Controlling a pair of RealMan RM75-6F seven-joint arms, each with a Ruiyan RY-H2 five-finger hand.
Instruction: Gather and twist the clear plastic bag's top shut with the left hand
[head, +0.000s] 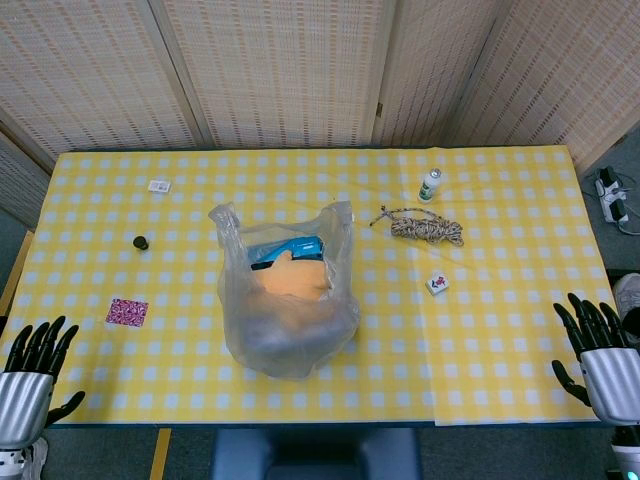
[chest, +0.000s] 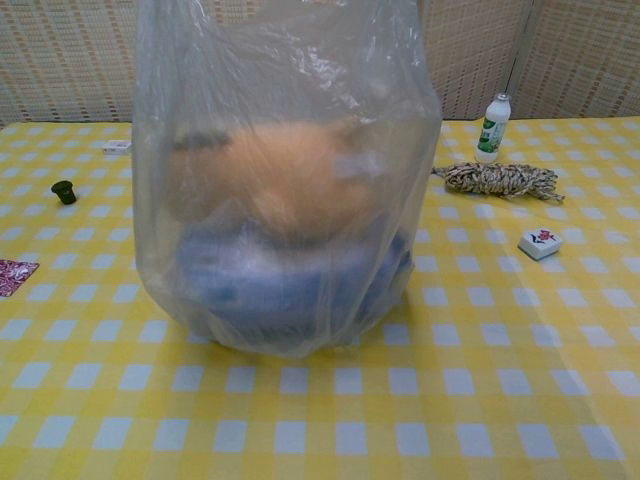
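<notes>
My left hand (head: 35, 375) waits at the lower left corner of the head view, fingers apart and holding nothing; my right hand (head: 600, 355) mirrors it at the lower right, equally empty; neither shows in the chest view. Just above the bottom centre stands the clear plastic bag (head: 285, 290), upright on the yellow checked tablecloth (head: 480, 340), its mouth gaping with two loose handle flaps; inside lie something soft and orange (chest: 275, 175) over something blue (chest: 290, 280), blurred by the film. I judge the film thin, crinkly and slippery, light in itself but held steady by its load; the place to take it is the slack rim above the contents, bunched before any twist, since a pinch on one flap would likely slide or tip the bag. At the left edge lies a flat patterned red card (head: 127, 312); further up, a small dark round cap (head: 142, 242). Right of the bag sits a small white tile (head: 436, 284); beyond it a coil of rough braided rope (head: 427, 229); a small white bottle (head: 430, 185) stands behind that; a little white packet (head: 159, 186) lies at the upper left.
</notes>
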